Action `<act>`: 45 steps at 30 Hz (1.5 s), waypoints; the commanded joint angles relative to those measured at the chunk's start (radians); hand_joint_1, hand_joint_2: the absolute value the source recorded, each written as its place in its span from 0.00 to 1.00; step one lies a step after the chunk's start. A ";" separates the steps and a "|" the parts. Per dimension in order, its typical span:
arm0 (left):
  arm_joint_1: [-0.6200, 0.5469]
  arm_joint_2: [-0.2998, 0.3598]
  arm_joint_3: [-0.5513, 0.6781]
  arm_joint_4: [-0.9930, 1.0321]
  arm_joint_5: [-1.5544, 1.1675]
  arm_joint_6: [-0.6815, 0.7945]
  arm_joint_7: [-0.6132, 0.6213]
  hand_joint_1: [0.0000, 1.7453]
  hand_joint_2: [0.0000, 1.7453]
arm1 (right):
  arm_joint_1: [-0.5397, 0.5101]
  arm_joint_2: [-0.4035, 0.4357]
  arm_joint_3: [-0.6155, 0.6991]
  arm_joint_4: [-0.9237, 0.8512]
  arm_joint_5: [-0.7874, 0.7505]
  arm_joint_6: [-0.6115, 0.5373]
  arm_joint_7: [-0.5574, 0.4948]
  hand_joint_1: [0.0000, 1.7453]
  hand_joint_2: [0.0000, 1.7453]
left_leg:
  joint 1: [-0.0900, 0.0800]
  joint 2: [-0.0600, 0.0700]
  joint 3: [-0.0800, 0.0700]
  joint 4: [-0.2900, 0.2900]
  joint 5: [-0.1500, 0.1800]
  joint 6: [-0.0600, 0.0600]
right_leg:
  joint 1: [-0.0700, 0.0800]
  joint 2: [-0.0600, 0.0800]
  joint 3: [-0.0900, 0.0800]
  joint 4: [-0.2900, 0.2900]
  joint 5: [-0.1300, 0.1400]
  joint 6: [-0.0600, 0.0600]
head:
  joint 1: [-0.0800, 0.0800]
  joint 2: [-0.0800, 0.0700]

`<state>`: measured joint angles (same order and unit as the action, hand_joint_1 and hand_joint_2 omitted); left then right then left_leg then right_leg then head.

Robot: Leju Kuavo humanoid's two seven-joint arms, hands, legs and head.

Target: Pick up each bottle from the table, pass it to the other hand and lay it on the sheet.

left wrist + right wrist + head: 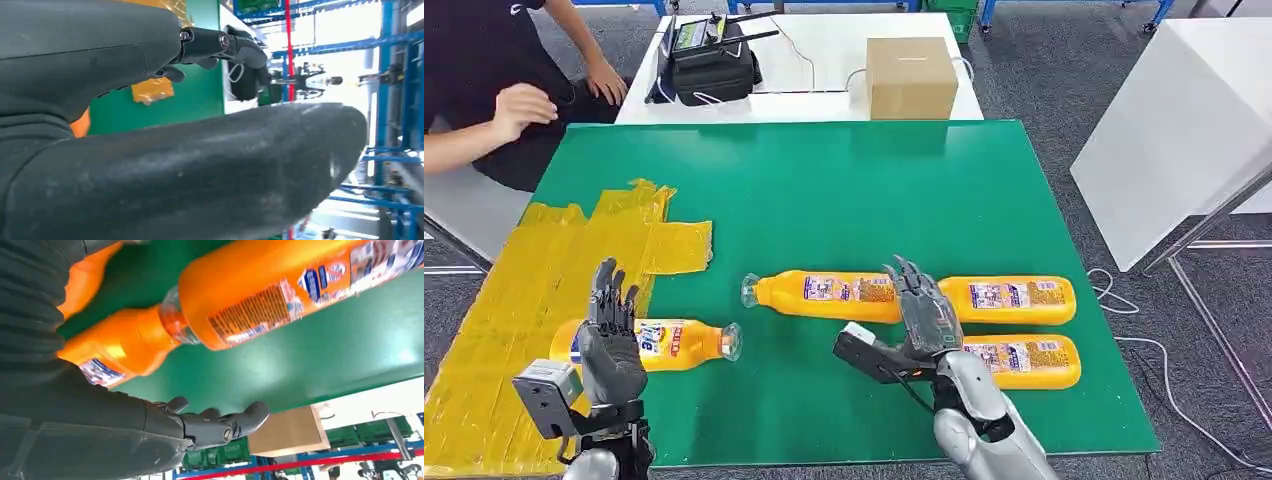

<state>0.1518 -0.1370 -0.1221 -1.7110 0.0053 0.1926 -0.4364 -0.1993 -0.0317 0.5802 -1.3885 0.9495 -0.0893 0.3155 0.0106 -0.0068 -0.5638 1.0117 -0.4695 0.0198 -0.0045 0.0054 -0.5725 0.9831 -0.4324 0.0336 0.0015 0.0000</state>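
Observation:
Several orange bottles lie on the green table (844, 190). One bottle (669, 342) rests half on the yellow sheet (524, 290) at the left, its neck pointing right. My left hand (611, 335) stands open just in front of it, fingers (220, 44) raised, holding nothing. A second bottle (824, 293) lies mid-table, with two more (1016, 297) (1029, 360) to its right. My right hand (924, 312) hovers open above where the middle and right bottles meet. The right wrist view has its fingers (220, 426) spread clear of a bottle (260, 295).
A person sits at the back left, a hand (519, 105) near the table corner. A white table behind carries a black case (709, 62) and a cardboard box (911, 76). Another white table (1184, 120) stands to the right.

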 commanded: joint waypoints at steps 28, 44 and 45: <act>-0.039 -0.018 -0.017 0.031 0.087 -0.081 0.016 0.00 0.00 | -0.297 0.053 0.087 0.439 -0.095 0.103 -0.005 0.00 1.00 | 0.000 0.002 0.003 -0.001 0.000 0.000 | 0.000 0.001 0.003 -0.001 0.000 0.000 | 0.000 0.000; -0.067 -0.013 -0.025 0.080 0.113 -0.102 0.018 0.00 0.00 | -0.420 0.119 0.144 0.655 -0.103 0.170 -0.034 0.00 1.00 | 0.000 0.003 0.004 -0.002 0.000 -0.001 | 0.000 0.001 0.003 -0.001 0.000 -0.001 | 0.000 0.000; -0.068 -0.014 -0.025 0.082 0.115 -0.103 0.017 0.00 0.00 | -0.428 0.123 0.149 0.667 -0.102 0.179 -0.035 0.00 1.00 | 0.000 0.002 0.003 -0.001 0.000 -0.001 | 0.000 0.001 0.002 0.000 0.000 -0.001 | 0.000 0.000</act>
<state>0.1301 -0.1663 -0.1320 -1.7239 0.1091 0.0954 -0.4238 -0.4938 0.0550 0.6581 -0.9425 0.8511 0.0515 0.2926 0.0110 -0.0061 -0.5642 1.0117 -0.4692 0.0195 -0.0039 0.0056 -0.5726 0.9836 -0.4323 0.0335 0.0015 0.0000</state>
